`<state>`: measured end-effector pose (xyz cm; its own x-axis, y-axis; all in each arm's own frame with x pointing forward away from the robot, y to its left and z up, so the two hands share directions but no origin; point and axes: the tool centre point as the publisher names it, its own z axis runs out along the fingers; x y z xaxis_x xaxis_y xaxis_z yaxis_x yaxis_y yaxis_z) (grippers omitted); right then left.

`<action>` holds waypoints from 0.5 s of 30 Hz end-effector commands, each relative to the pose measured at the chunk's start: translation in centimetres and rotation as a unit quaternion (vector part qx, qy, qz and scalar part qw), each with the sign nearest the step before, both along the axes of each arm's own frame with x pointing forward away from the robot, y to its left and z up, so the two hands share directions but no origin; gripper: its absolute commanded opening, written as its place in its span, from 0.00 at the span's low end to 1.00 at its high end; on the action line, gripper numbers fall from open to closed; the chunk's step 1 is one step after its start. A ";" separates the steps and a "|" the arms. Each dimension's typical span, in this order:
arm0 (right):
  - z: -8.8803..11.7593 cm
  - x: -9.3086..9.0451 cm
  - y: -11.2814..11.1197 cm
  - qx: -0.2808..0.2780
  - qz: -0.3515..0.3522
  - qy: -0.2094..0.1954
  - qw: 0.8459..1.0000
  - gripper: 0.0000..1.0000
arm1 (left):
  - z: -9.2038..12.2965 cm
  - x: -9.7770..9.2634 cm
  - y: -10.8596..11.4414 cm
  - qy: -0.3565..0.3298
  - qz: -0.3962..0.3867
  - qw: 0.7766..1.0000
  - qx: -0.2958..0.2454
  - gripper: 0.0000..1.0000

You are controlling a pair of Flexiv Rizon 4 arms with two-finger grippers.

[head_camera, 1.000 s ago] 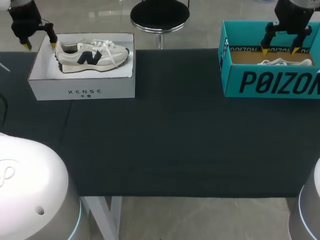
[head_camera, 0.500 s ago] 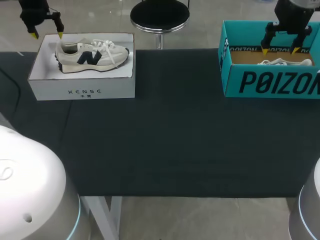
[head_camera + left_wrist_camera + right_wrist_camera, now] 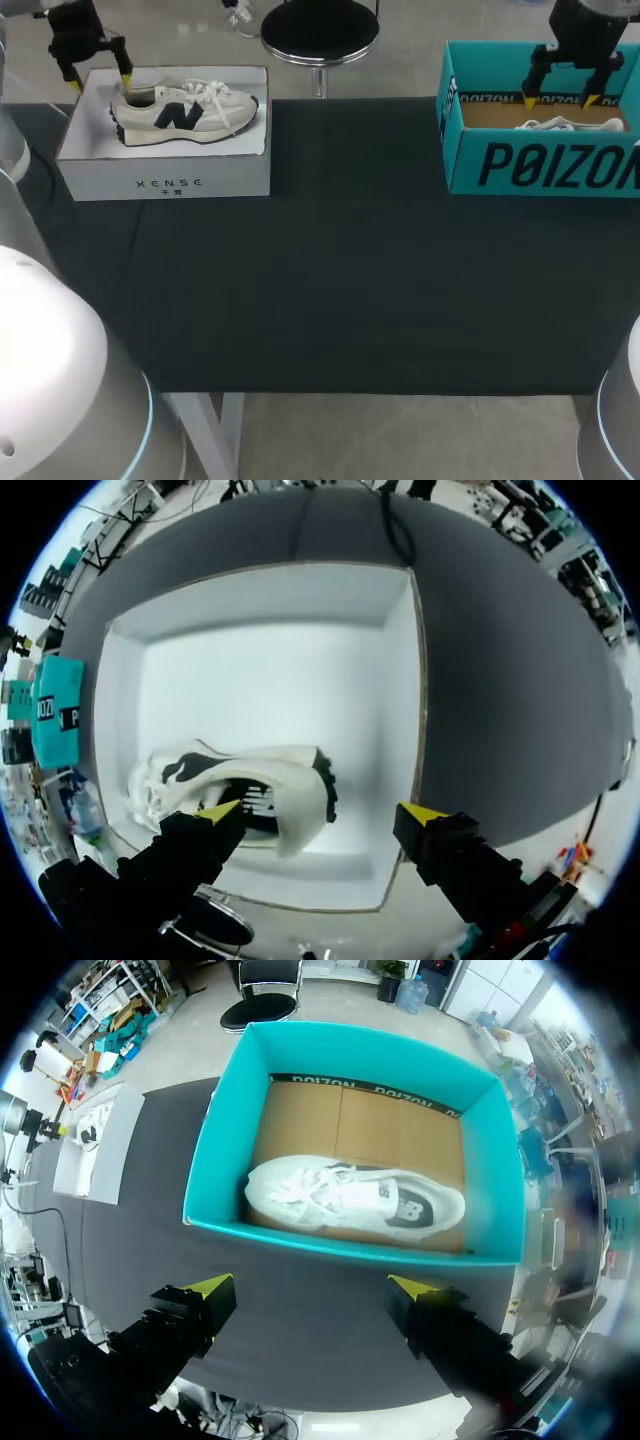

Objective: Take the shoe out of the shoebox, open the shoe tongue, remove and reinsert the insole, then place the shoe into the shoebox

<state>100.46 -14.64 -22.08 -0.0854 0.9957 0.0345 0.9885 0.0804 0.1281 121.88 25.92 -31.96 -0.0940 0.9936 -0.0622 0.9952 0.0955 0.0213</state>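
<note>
Left gripper (image 3: pixel 100 83), fingers apart, is hovering above the shoe (image 3: pixel 185 108) in the white shoebox (image 3: pixel 165 182); take-out apparently pending, requiring descent onto the heel.

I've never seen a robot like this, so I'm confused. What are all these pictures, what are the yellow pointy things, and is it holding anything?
It is a robot with two arms at a dark table. Each arm ends in a gripper, a kind of hand with two yellow-tipped fingers. One picture looks down from above and behind the robot. The two round pictures come from small cameras on its wrists, looking out along the fingers.

The left gripper hangs open over a white shoebox, near the heel end of a cream shoe lying inside. The right gripper hangs open over a teal shoebox with a white shoe inside.

Neither gripper holds anything. Both shoes lie in their boxes.
</note>
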 end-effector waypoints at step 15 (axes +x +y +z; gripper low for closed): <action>-0.1 0.0 0.0 0.001 0.000 0.000 1.000 1.00 | -3.5 2.0 -0.7 0.061 0.007 0.998 -0.010 1.00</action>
<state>100.46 -14.64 -22.07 -0.0855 0.9957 0.0344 0.9885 0.0804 0.1282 122.35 24.93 -35.11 -0.1183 0.9903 -0.0722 0.9924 0.1204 0.0248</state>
